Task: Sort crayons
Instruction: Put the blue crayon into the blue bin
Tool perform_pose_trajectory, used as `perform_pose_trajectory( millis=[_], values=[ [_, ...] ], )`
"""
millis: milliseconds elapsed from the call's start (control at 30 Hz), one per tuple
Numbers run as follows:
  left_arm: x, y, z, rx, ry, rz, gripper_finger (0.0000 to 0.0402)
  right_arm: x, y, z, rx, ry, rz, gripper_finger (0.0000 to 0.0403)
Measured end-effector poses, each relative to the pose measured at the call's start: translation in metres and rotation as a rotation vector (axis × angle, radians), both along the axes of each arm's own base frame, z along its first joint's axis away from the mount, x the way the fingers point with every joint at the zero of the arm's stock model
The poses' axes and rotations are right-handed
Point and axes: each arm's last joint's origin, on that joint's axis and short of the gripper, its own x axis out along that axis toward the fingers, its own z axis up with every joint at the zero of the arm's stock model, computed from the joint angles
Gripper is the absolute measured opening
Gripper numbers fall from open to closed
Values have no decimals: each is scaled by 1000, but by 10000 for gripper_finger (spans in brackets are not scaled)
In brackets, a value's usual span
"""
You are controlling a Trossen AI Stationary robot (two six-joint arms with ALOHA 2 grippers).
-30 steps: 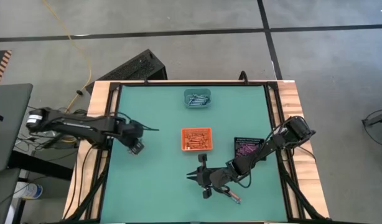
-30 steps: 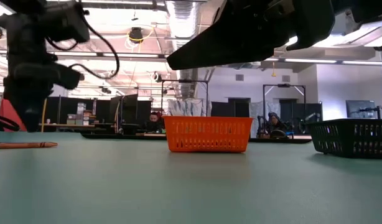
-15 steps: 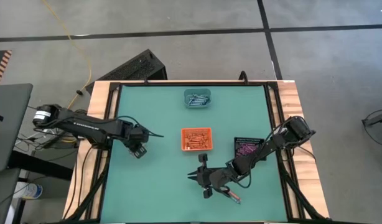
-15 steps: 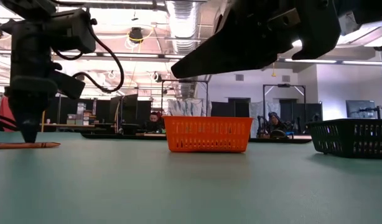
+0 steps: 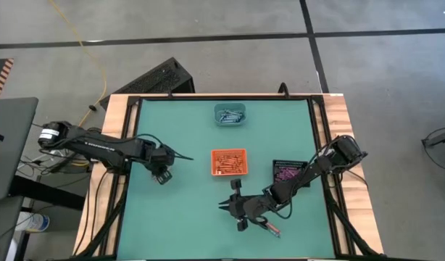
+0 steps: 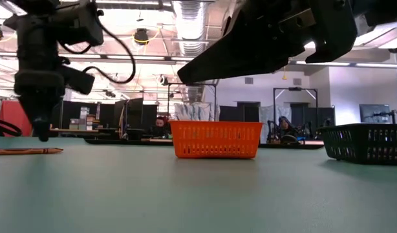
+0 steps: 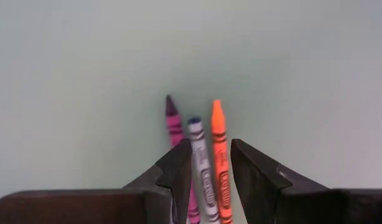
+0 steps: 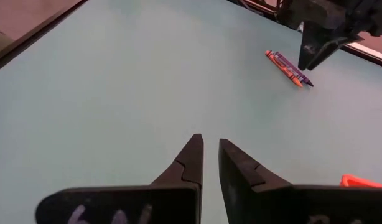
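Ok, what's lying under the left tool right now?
Three crayons side by side: pink, blue and orange. The left tool hangs open over them; their near ends show in the gap between its fingers.

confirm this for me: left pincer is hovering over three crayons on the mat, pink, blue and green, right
Not quite: the third crayon is orange, not green. The left wrist view shows the left pincer over a pink crayon, a blue crayon and the orange one, lying side by side on the mat.

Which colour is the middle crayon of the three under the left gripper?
Blue-grey middle crayon, clearest in the left wrist view.
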Motion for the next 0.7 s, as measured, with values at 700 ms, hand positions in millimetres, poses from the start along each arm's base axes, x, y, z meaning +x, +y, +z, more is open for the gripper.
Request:
perform_pose_trajectory(
  millis=[700],
  values=[
    [-4,0,-17,-16,-23,25,100,0,0,-1,-4,7,1,49]
  ],
)
